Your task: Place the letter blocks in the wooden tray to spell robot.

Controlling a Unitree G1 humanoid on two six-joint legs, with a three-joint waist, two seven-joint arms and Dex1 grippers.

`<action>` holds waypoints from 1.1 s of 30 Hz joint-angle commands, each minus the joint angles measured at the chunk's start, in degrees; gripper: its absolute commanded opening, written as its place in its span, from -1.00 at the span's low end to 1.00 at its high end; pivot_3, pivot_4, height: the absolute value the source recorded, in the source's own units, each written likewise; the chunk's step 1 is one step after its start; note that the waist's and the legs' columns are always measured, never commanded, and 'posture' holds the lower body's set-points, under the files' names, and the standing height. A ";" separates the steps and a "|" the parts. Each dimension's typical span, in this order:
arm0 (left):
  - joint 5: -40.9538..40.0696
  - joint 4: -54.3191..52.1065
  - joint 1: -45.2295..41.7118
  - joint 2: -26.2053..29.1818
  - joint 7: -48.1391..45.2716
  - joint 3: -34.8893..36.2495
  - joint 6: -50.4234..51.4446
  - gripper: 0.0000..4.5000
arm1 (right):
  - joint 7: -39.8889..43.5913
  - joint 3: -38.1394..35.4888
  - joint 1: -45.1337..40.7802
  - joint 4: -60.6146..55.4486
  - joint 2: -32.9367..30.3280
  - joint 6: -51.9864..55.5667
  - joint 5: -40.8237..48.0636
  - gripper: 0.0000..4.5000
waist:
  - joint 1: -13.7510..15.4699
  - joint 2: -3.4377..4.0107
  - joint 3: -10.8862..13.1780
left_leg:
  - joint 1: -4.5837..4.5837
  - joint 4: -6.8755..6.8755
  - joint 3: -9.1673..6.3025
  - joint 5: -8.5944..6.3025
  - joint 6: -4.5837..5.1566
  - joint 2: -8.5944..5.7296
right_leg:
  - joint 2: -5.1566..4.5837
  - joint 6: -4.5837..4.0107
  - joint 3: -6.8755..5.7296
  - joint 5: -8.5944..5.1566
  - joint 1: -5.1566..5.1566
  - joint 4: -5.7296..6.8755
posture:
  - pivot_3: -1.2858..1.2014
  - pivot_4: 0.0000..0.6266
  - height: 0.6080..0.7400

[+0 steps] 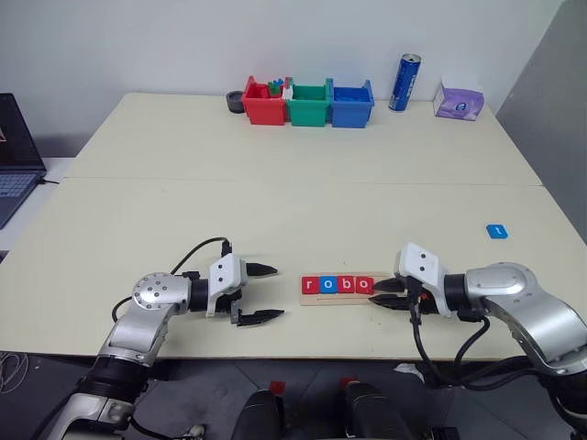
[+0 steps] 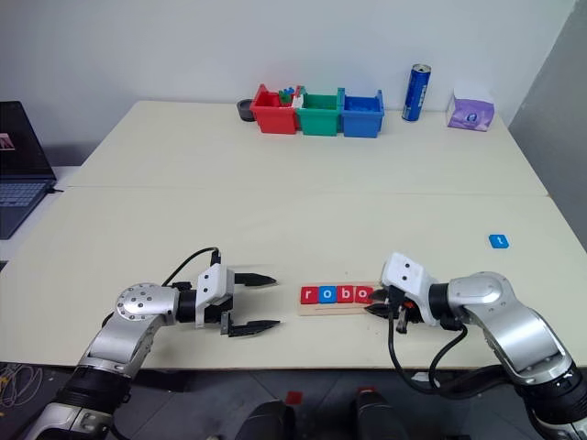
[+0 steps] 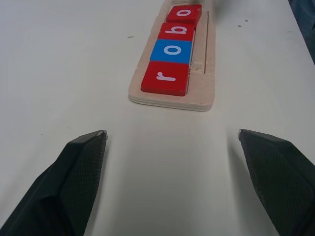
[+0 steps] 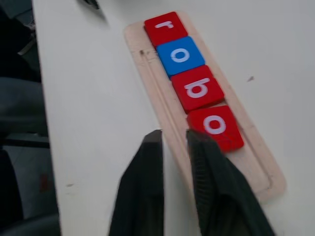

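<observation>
1. Head views: the wooden tray (image 1: 346, 300) lies near the table's (image 1: 275, 202) near edge, between the two arms. Four letter blocks (image 1: 337, 285) sit in it reading r, o, b, o. The fifth, the blue t block (image 1: 496, 231), lies alone on the table well to the right and farther back. The left gripper (image 1: 261, 293) hangs just left of the tray with its jaws wide and empty. The right gripper (image 1: 385, 294) is at the tray's right end, jaws nearly together on nothing.

2. Left wrist view: the two fingers (image 3: 74, 182) stand far apart over bare table, with the tray's left end and the r block (image 3: 166, 77) ahead (no contact).

3. Right wrist view: the jaws are narrow, a thin gap between them, tips over the tray's near rim beside the last o block (image 4: 215, 127). The empty slot (image 4: 258, 164) for t lies just beyond that block.

4. Risk, as I judge it: a sideways swing of the right arm from here could clip the last o or shove the light tray, spoiling the row.

5. Room: the table between tray and t block is bare, and the red bin (image 1: 263, 103), green bin (image 1: 308, 103), blue bin (image 1: 351, 103) and can (image 1: 404, 82) stand far back. The tray's closeness to the near edge leaves little margin there.
</observation>
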 commanded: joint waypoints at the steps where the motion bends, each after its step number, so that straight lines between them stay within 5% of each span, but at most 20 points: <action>1: 0.14 -0.52 -0.71 -0.25 -0.08 -0.10 -1.09 1.00 | -0.36 1.67 -0.21 -1.76 -0.31 -0.08 0.42 -0.99 | -0.01 0.00 0.00 | 0.00 0.00 0.00 0.00 0.00 0.00 | 0.00 0.01 0.00 -0.01 0.00 0.00 | 0.03 -0.52 1.00; 22: 0.20 -1.62 -0.06 0.03 0.18 0.12 -0.64 1.00 | -5.84 8.66 -7.82 7.29 3.94 -2.64 -5.50 -0.99 | -0.04 0.00 0.00 | 0.00 0.01 -0.01 0.00 0.00 0.00 | 0.00 0.15 0.01 -0.09 0.00 0.00 | 0.03 -0.52 1.00; 33: 0.14 -1.96 0.20 0.16 0.18 0.19 -0.52 1.00 | -3.84 5.85 -8.21 4.11 3.39 0.69 -2.12 -0.99 | -0.05 0.00 0.00 | 0.00 0.01 -0.01 0.00 0.00 0.00 | 0.00 -0.03 0.00 0.02 0.00 0.00 | 0.03 -0.52 1.00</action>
